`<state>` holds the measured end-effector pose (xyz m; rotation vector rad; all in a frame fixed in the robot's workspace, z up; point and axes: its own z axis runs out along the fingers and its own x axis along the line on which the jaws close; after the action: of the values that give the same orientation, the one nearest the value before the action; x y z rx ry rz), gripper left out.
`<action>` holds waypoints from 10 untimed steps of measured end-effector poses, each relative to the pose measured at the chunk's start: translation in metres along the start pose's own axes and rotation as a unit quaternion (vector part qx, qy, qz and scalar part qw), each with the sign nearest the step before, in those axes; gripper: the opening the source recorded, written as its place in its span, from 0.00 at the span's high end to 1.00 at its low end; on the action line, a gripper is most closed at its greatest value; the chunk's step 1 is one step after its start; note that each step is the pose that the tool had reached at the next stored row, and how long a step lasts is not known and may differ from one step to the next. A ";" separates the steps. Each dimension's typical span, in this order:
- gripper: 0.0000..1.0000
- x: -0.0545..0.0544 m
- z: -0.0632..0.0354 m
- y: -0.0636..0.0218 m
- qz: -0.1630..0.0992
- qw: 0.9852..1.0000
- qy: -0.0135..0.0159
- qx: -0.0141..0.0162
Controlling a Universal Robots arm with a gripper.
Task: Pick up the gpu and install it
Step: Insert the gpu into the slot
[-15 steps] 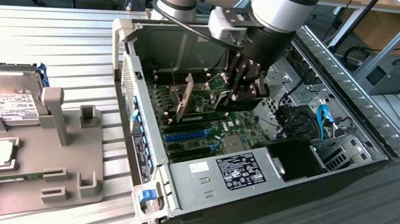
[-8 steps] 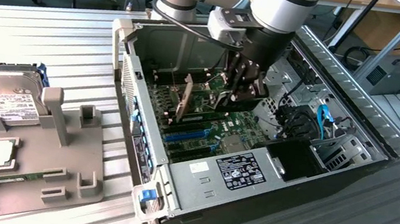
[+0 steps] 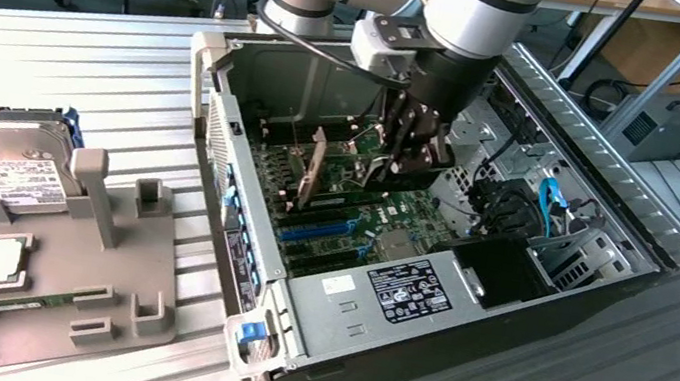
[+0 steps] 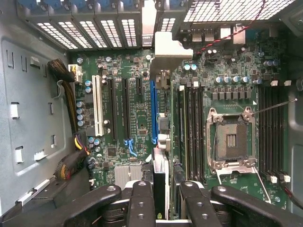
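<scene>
Black gripper (image 4: 161,201) clamped the gpu (image 4: 160,175) edge-on, its long axis running along the blue slot (image 4: 153,111) just below.

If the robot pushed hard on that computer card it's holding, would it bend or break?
Probably stiff: the gpu stays straight, edge-on in the gripper. It is likely fragile, because it looks like a thin board hanging above the motherboard. Set down on that narrow edge, it would probably tip over.

The claw's (image 3: 402,154) fingers (image 3: 417,133) hide much of the gpu (image 3: 394,170); the hard drive's (image 3: 9,163) label print is too small to read.
</scene>
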<state>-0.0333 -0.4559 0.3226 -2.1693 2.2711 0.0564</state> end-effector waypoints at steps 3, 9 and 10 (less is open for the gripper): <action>0.74 0.000 0.0006 0.0003 0.000 1.000 0.000 0.000; 0.74 0.000 0.0014 0.0008 0.000 1.000 0.000 0.000; 0.74 0.000 0.0015 0.0009 0.000 1.000 0.000 0.000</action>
<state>-0.0343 -0.4560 0.3212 -2.1693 2.2712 0.0564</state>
